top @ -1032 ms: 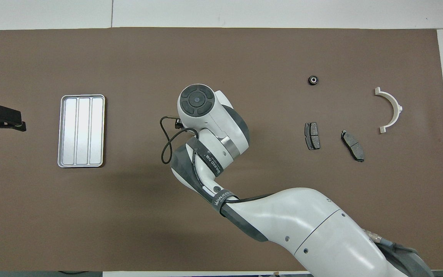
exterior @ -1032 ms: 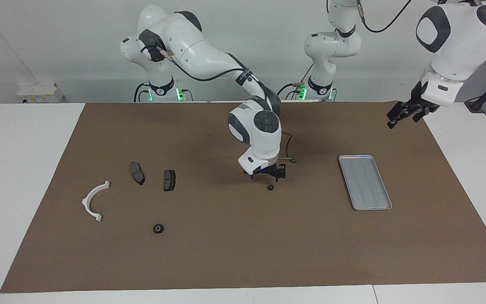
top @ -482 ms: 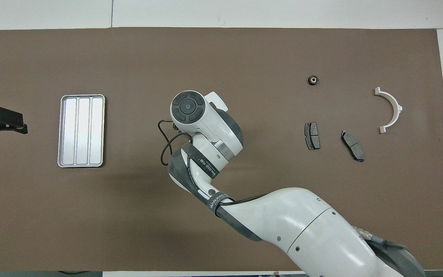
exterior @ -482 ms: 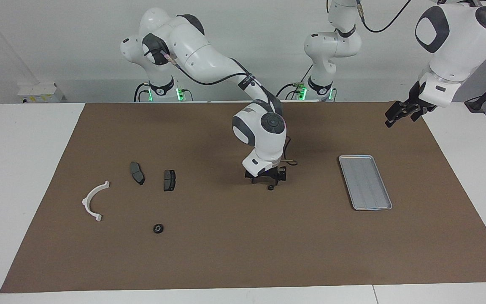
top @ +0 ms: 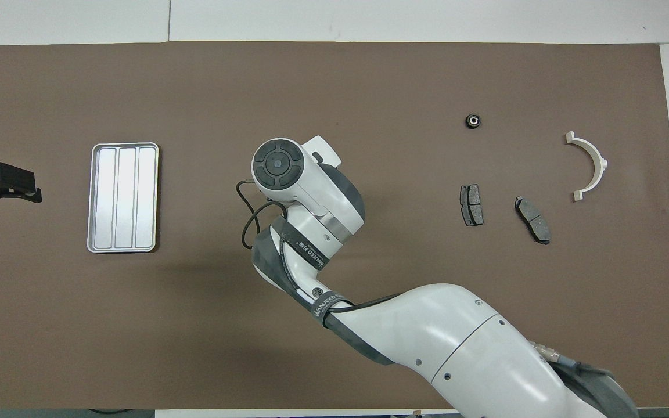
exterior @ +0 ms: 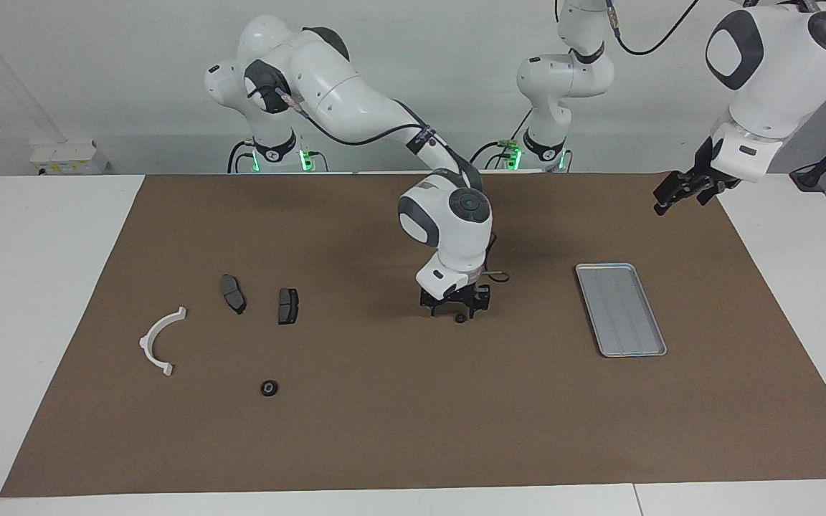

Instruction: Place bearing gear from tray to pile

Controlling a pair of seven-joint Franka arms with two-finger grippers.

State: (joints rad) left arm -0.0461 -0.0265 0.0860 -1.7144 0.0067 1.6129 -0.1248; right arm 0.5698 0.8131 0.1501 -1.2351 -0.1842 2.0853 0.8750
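Note:
The silver tray (exterior: 621, 309) lies toward the left arm's end of the brown mat; it also shows in the overhead view (top: 122, 197), with nothing in it. A small black bearing gear (exterior: 460, 317) lies on the mat mid-table. My right gripper (exterior: 458, 312) is low, right over this gear; the arm hides both in the overhead view. The pile lies toward the right arm's end: two dark pads (exterior: 233, 293) (exterior: 287, 305) and a white arc (exterior: 160, 340). My left gripper (exterior: 677, 193) waits high, at the mat's edge near the tray.
A second black gear (exterior: 268, 388) lies on the mat next to the pile, farther from the robots than the pads; it also shows in the overhead view (top: 473, 121). White table borders the mat (exterior: 384, 430) on all sides but the robots'.
My right gripper has barely moved and is still low over the mid-table gear. My left gripper has held its height.

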